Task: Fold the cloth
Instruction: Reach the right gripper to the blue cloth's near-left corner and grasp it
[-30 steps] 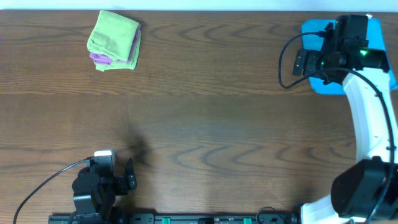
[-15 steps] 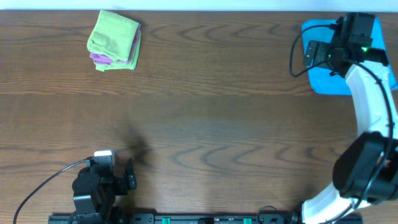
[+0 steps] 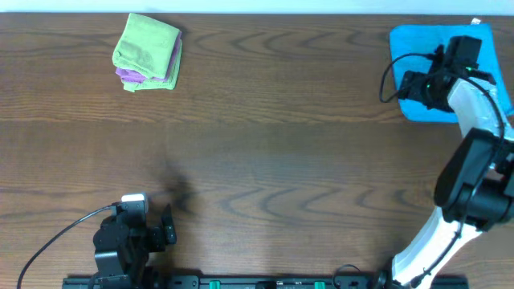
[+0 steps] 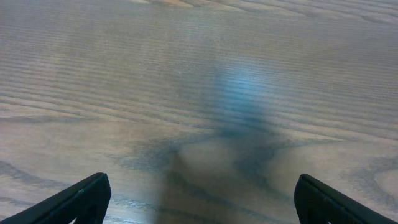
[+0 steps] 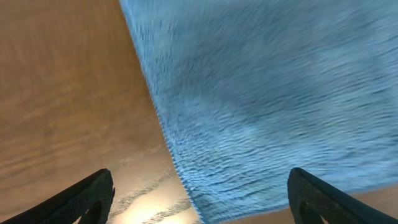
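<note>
Hidden: the right arm lies across the sky-blue cloth in the overhead view and covers much of its middle and near part. The cloth's right side runs up to the picture's edge, so its full outline cannot be made out.
Blur: the right wrist view is smeared. The cloth shows there as streaked blue pile, with no detail.
Cut off: each wrist view shows only the tips of its own fingers at the bottom corners.
Cloth, place: spread flat at the far right corner of the counter.
Cloth to right gripper: the right gripper is over the cloth's left part, towards its near left corner. In the wrist view that corner lies between the fingertips, one over bare wood, the other at the cloth's edge. Whether they touch it I cannot tell.
Right gripper, state: the right gripper has its jaws spread wide, holding nothing.
Left gripper, state: the left gripper sits at the near left edge, well apart from the cloth. In its own view the left gripper is spread wide over bare wood.
Other cloths: a folded lime-green cloth rests on a purple cloth near the far left corner. Only a sliver of the purple one shows.
</note>
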Controlling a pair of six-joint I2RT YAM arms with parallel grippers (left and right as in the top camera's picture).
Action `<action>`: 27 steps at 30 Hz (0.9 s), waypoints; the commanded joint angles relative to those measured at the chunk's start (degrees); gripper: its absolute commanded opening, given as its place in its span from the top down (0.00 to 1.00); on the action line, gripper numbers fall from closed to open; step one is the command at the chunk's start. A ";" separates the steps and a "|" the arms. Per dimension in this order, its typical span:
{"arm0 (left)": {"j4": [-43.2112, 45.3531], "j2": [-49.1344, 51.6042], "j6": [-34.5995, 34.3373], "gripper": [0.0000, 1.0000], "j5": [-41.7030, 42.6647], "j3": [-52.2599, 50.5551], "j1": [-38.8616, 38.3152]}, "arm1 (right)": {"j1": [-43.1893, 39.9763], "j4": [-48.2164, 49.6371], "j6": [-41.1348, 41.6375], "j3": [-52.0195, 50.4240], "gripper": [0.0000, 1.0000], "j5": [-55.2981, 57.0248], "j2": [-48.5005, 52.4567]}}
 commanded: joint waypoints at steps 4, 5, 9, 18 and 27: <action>-2.19 -0.37 0.85 0.05 -0.59 -1.75 -0.28 | -0.13 -1.05 -1.66 0.28 0.13 -2.49 2.75; -2.19 -0.37 0.85 0.05 -0.59 -1.75 -0.28 | -0.13 -1.11 -1.84 0.26 0.14 -2.49 2.95; -2.19 -0.37 0.85 0.05 -0.59 -1.75 -0.28 | -0.15 -1.14 -2.05 0.26 0.17 -2.40 3.19; -2.19 -0.37 0.85 0.05 -0.59 -1.75 -0.28 | -0.13 -1.53 -2.67 0.26 0.20 -2.27 4.46; -2.19 -0.37 0.85 0.05 -0.59 -1.75 -0.28 | -0.13 -1.70 -3.10 0.26 0.22 -2.23 6.47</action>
